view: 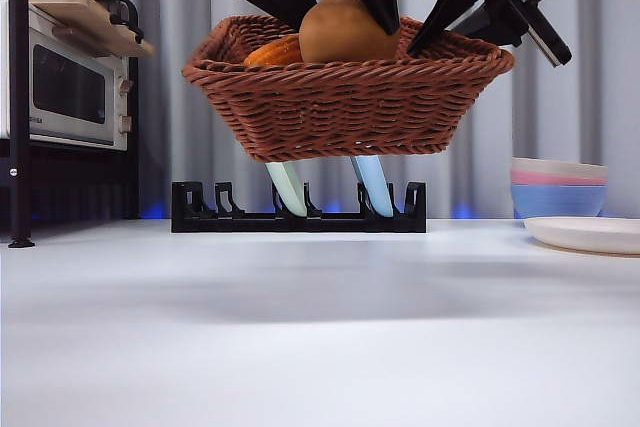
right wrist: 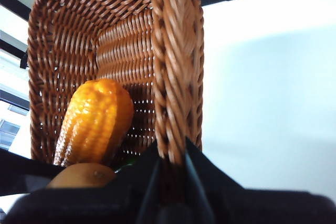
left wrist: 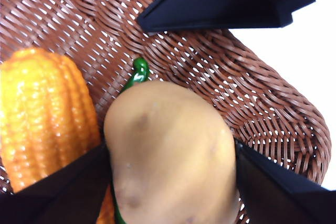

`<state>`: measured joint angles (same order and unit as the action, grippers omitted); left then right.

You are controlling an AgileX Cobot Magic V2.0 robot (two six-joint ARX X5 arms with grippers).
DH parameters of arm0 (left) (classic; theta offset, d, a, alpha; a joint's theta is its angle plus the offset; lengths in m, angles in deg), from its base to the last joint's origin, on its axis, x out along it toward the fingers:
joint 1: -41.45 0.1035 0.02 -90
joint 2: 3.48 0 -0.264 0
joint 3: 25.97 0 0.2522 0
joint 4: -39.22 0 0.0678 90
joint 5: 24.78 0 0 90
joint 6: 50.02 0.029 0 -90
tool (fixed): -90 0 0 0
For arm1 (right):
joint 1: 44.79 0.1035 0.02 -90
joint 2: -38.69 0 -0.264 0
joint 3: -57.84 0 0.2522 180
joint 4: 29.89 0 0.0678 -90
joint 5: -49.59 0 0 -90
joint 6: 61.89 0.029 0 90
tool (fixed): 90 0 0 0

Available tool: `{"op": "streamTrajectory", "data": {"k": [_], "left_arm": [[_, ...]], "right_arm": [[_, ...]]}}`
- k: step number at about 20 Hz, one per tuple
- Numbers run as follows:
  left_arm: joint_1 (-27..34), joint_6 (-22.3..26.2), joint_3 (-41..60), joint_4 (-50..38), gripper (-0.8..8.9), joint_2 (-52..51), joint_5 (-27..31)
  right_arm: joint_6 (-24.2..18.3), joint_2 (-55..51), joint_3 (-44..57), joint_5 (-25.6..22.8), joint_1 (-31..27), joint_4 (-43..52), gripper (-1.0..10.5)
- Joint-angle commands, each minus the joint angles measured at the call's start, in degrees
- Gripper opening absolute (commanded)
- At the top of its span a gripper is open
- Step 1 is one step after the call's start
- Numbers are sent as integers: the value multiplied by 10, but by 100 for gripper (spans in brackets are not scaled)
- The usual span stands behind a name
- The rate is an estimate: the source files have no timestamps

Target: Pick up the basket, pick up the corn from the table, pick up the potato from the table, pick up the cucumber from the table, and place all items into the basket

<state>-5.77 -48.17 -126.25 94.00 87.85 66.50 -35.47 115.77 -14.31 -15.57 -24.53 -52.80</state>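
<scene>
The basket [view: 345, 107] hangs tilted in the air above the white table [view: 320, 327], clear of its surface. The right gripper [right wrist: 170, 163] is clamped on the braided rim at one end, one jaw inside the wall and one outside. Inside the basket lies the corn [right wrist: 94, 121], against the woven floor. The potato [left wrist: 170, 153] sits just beside the corn, over the basket's interior, pinched between the two jaws of the left gripper [left wrist: 170, 174]. The cucumber [left wrist: 139, 72] shows only as a green tip poking out from under the potato. Behind the lifted basket stand a black rack [view: 298, 212] holding pale utensils, a microwave [view: 65, 87] at one side, and stacked pastel bowls [view: 558, 187] beside a white plate [view: 585, 234] at the other.
</scene>
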Motion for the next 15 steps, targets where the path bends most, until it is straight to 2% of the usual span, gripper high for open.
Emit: {"op": "streamTrajectory", "data": {"k": [1,5,7,10,13,15], "left_arm": [[0,-6,4,-4,570,-1,-1],[-1,-7,1,-2,565,-45,0],[0,-7,1,-2,565,-89,0],[0,-7,1,-2,565,-164,5],[0,-6,1,-2,565,-234,49],[0,-6,1,-2,564,-274,70]], "right_arm": [[12,-2,-2,3,1,13,-11],[11,-2,-2,-10,1,12,-12],[9,2,-2,-30,0,11,-12],[10,31,-2,-29,0,10,-12],[16,80,-2,-24,0,9,-12],[39,118,-2,-23,2,6,-12]]}}
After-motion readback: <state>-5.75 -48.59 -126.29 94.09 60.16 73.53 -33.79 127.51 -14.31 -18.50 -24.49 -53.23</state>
